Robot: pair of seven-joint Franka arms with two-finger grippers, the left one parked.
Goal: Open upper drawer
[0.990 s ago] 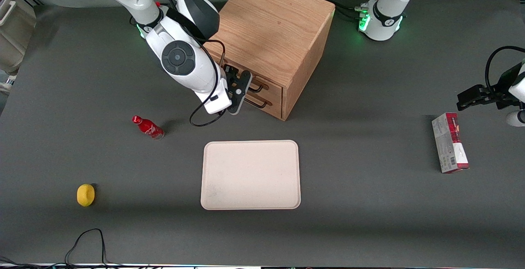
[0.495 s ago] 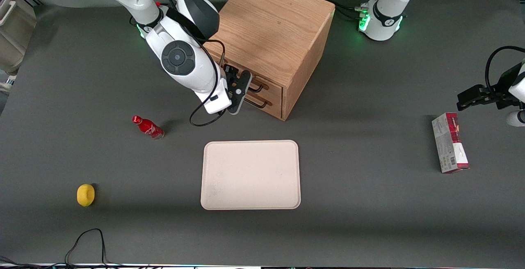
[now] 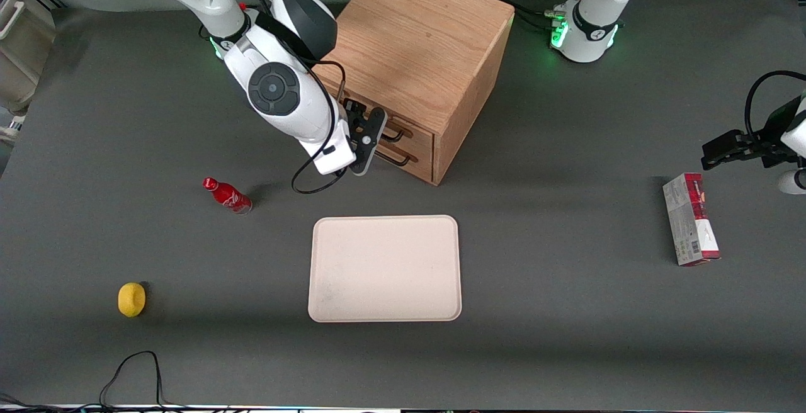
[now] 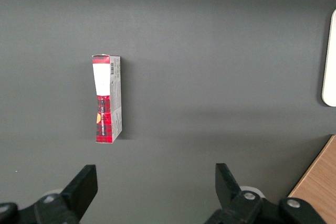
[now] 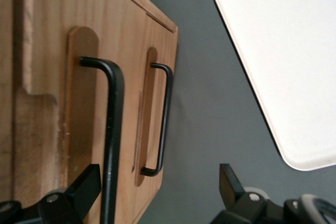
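Note:
The oak cabinet point(image 3: 415, 54) stands toward the working arm's end of the table, both drawers shut. The upper drawer point(image 3: 417, 135) has a thin black wire handle point(image 3: 394, 133); the lower drawer's handle point(image 3: 403, 158) is just below it. My right gripper point(image 3: 375, 137) is right in front of the drawer fronts. In the right wrist view the gripper point(image 5: 157, 187) is open. The upper handle point(image 5: 113, 129) runs between its fingers, close to one finger point(image 5: 84, 184) and not gripped. The lower handle point(image 5: 165, 119) lies farther off, beside it.
A cream tray point(image 3: 384, 268) lies nearer the front camera than the cabinet and also shows in the right wrist view point(image 5: 283, 51). A red bottle point(image 3: 227, 194) and a yellow lemon point(image 3: 131, 299) lie toward the working arm's end. A red box point(image 3: 689, 218) lies toward the parked arm's end.

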